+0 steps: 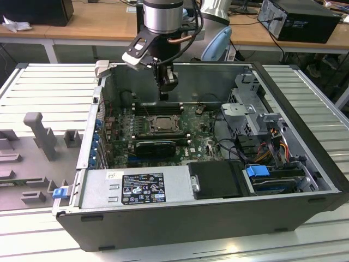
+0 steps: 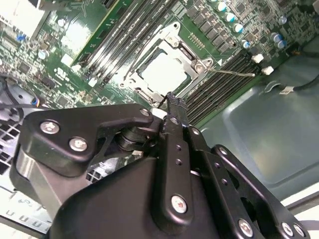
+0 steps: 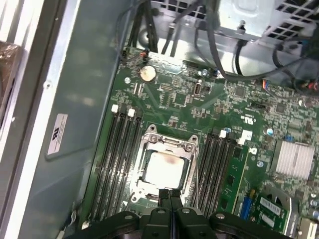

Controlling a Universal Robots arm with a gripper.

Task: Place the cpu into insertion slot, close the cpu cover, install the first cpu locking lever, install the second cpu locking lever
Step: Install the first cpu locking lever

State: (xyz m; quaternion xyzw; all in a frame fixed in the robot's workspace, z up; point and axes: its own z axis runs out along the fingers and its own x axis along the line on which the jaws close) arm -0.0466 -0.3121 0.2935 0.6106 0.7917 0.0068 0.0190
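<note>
— Inside the open computer case (image 1: 180,218) on the bench (image 1: 49,82), what's the hand (image 1: 163,97) doing?
— Hanging over the green board, clenched. Its two fingers (image 3: 163,199) press together with nothing visible between them, tips by one edge of the insertion slot (image 1: 143,129).
— And the cpu (image 3: 164,167)?
— Seated flat in that slot, silver top up, edges square with the memory slots (image 3: 117,159) on both sides. The cpu cover (image 3: 191,164) lies down around it, its longer sides running along those slots.
— Anything unclear?
— Part of the rim, though the fingertips are clear above it; they hide that edge in the first wrist view. In the second wrist view a thin wire lever (image 2: 234,73) juts from the slot's corner, and I can't tell whether it's latched.
</note>
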